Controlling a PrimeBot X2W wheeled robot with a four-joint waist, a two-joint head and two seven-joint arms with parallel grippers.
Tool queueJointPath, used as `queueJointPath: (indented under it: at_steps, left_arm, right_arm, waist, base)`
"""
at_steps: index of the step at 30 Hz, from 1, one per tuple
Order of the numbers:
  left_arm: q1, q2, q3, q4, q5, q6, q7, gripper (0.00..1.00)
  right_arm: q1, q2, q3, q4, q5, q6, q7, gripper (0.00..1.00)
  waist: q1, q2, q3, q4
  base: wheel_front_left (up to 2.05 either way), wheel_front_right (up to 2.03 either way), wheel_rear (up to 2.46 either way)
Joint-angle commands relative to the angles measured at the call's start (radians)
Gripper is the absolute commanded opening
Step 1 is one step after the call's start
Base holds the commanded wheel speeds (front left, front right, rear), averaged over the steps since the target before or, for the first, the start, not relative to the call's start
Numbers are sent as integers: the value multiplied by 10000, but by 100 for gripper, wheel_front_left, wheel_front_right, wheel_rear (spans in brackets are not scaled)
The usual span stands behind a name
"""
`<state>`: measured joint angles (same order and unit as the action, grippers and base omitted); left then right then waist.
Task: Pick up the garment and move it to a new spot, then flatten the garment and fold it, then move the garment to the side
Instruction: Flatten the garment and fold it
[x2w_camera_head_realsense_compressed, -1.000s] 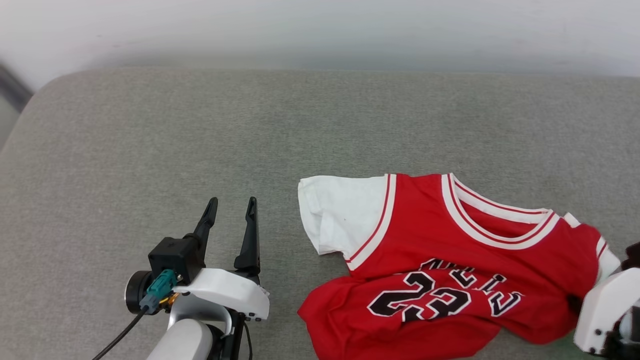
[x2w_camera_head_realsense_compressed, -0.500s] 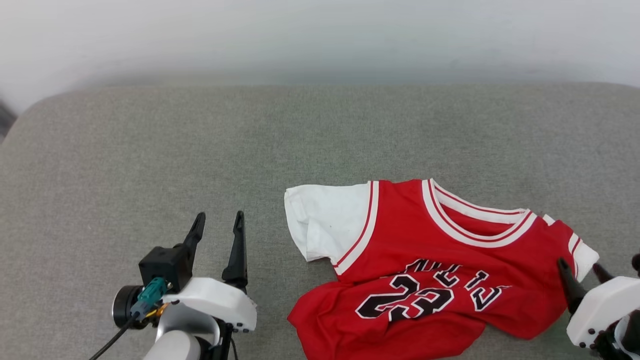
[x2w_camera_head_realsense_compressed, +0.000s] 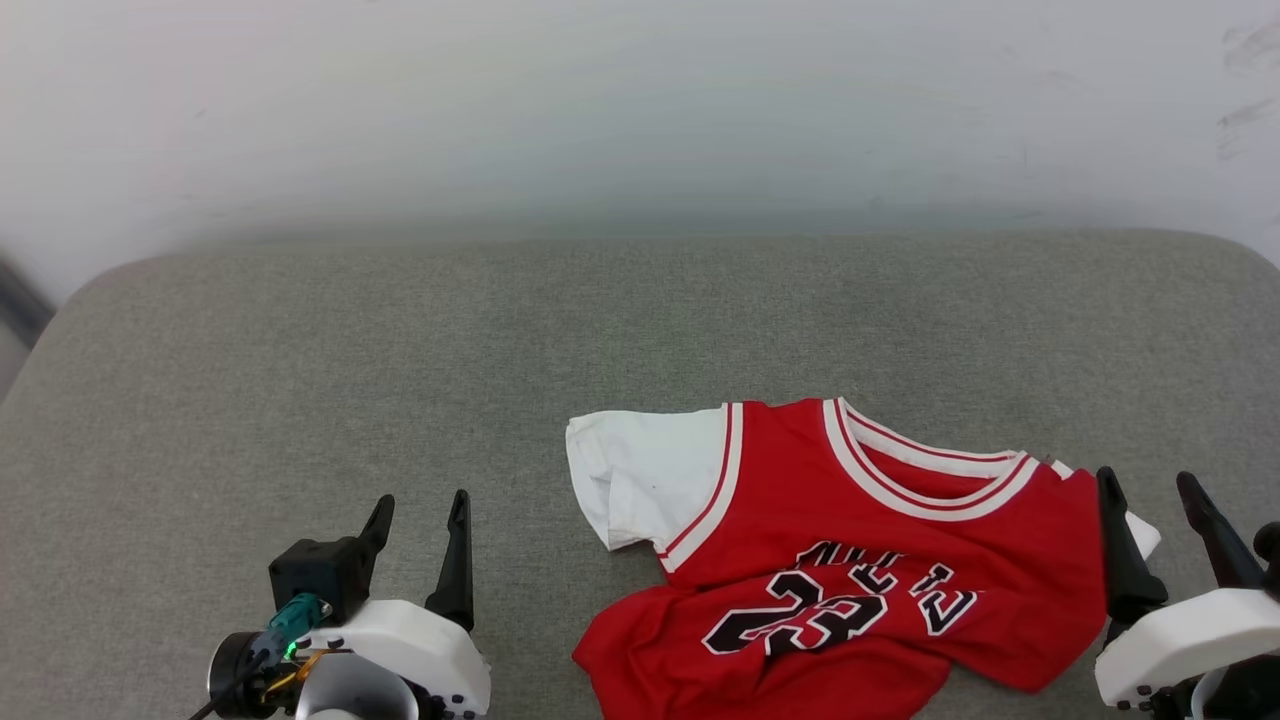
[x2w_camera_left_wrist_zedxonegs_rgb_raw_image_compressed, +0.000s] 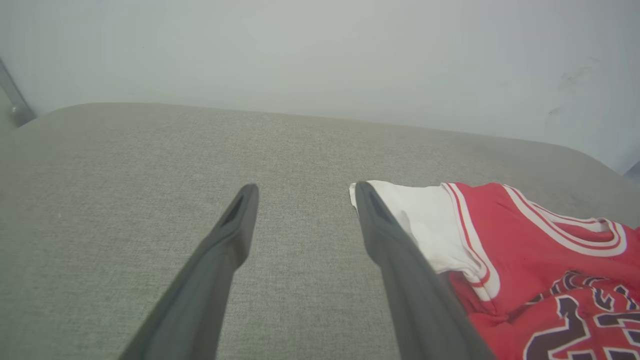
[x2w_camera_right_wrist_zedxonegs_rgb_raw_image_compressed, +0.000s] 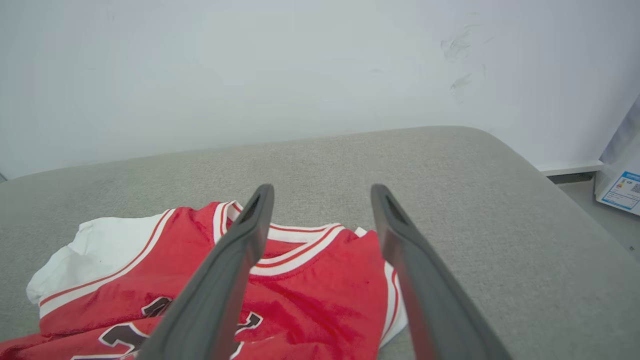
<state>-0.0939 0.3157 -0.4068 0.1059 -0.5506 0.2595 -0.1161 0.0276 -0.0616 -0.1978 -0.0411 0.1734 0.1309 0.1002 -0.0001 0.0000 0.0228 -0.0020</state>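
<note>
While left pincer (x2w_camera_head_realsense_compressed: 422, 498) and right pincer (x2w_camera_head_realsense_compressed: 1144, 475) gape empty, garment (x2w_camera_head_realsense_compressed: 860, 550) collar away, longest sleeve-to-sleeve

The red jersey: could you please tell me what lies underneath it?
The garment rests on the grey cushion, visible around its edges. The cloth covers what lies directly beneath, so that patch cannot be seen.

surface: grey woven upholstered pad (x2w_camera_head_realsense_compressed: 300, 400), rounded corners
on it: garment (x2w_camera_head_realsense_compressed: 850, 560), red jersey tee, on the right half toward the near edge
lay: front up, "23" showing, lower part rumpled, white sleeve flat on pad
</note>
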Motion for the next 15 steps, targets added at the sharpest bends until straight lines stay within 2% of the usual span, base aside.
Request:
queueJointPath:
  at_steps: [1,8,15]
  left_arm:
    - [93,51,-1,26,-11,41,32,100]
    - [-915,173,-363,161,16,-293,1013,100]
    - [-3205,-125,-932,1453,-109,-1024,2657,100]
  right_arm:
    - [150,32,51,-96,-31,-3,-81,100]
    - [299,104,323,-658,95,-3,-233,100]
    - [-322,111,522,-848,248,-3,-302,100]
  waist:
    - [1,0,-49,-49]
    - [1,0,321,-241]
    - [1,0,1415,-611]
  base:
    - [0,0,0]
    - [0,0,0]
    - [0,0,0]
